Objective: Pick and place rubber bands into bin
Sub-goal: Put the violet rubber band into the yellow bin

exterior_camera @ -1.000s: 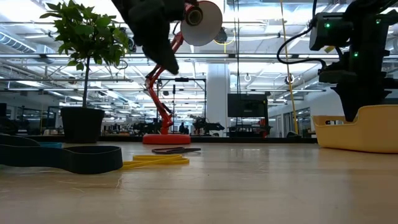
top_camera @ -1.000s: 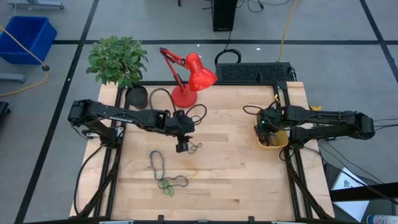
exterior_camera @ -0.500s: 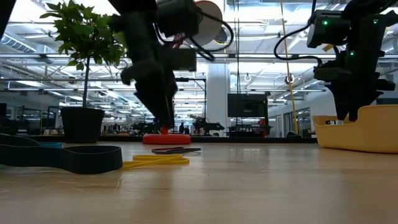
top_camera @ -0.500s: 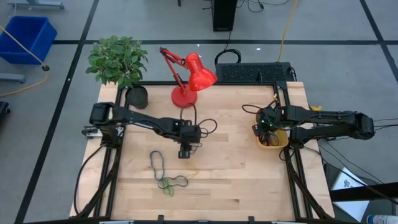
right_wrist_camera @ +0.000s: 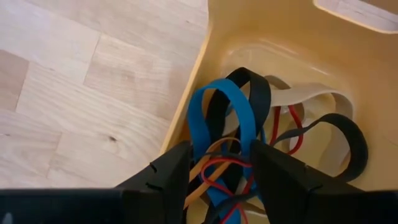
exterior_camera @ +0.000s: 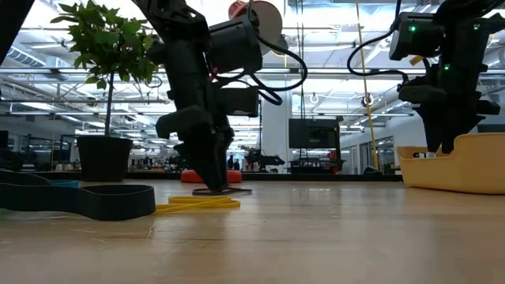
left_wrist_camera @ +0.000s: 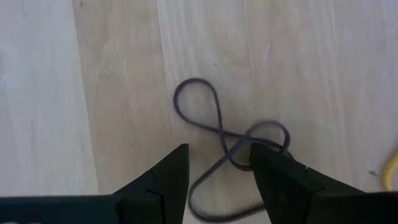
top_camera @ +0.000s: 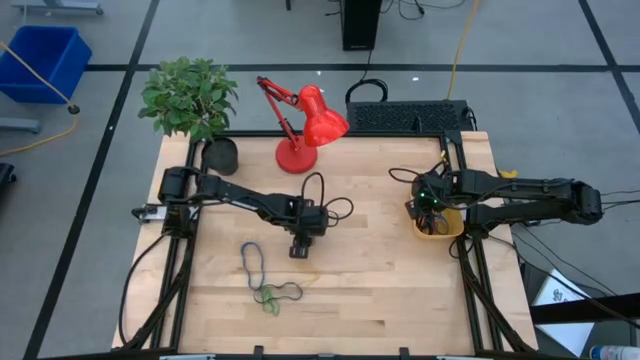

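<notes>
Near edge of the table (top_camera: 400,300): a clump of rubber bands (top_camera: 275,294) w/ a dark loop (top_camera: 251,260) just behind it, all loose on the wood. Mid-table, left gripper (top_camera: 299,248) is down low, fingers apart, straddling a thin dark band (left_wrist_camera: 217,134) twisted into a figure-eight, flat on the boards, not pinched yet. Over at the right edge, right gripper (right_wrist_camera: 216,163) hangs over the yellow bin (top_camera: 436,225), fingers spread, gripping nothing; blue, black, red, tan bands (right_wrist_camera: 249,134) piled inside. Far back: red lamp (top_camera: 300,120), plant (top_camera: 188,95).
</notes>
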Motion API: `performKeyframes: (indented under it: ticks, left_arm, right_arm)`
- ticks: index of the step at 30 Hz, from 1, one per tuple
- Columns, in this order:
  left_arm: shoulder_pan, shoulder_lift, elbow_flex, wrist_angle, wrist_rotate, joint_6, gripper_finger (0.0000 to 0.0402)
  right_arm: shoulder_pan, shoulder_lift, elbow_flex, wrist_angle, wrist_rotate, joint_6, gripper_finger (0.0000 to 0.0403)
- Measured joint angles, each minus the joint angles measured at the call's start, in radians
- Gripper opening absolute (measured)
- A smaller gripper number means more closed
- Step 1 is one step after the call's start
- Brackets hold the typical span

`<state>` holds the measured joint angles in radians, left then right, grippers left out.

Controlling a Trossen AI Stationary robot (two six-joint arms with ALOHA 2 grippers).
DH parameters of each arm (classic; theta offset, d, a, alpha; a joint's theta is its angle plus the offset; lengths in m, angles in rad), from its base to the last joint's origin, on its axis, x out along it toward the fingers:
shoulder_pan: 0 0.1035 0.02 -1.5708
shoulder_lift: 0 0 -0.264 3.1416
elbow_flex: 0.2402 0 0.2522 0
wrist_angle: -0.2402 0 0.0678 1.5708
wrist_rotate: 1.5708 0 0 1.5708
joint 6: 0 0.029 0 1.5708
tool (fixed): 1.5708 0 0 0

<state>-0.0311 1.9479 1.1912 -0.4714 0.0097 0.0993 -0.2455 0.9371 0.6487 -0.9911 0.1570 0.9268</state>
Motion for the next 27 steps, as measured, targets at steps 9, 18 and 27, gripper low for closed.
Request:
performKeyframes:
  ticks: [9,18,27]
  left_arm:
    - [-0.002,0.002,0.0,0.006,0.008,0.0,0.0099]
    - [-0.002,0.004,-0.001,0.017,0.017,0.008,0.0011]
    - [-0.005,-0.013,-0.003,-0.017,0.016,0.056,0.0005]
  right_arm:
    - [0.0,0.0,0.0,0.045,-0.001,0.002,0.0159]
    - [0.0,0.0,0.0,0.087,0.001,-0.056,0.015]
    - [0.0,-0.053,0.004,0.066,0.0,-0.021,0.0139]
